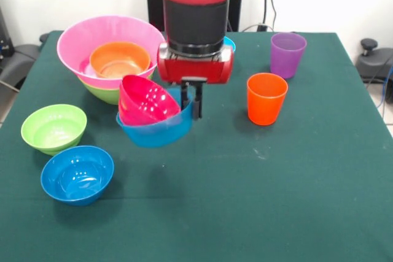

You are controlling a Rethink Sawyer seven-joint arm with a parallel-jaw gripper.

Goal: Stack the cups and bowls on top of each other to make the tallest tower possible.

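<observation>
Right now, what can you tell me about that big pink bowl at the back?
The huge pink bowl is glossy, round, plastic-looking and the widest on the table. It sits upright, nested in a lime green bowl whose rim peeks out beneath it, at the picture's upper left. A smaller orange bowl rests inside it. A magenta-red bowl looks close to its front edge, but contact is unclear.

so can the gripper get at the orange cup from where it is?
Probably not yet: the gripper is clamped on the rim of a blue bowl holding a magenta bowl. The orange cup stands upright with open table around it, so the way is free once the load's down.
</observation>
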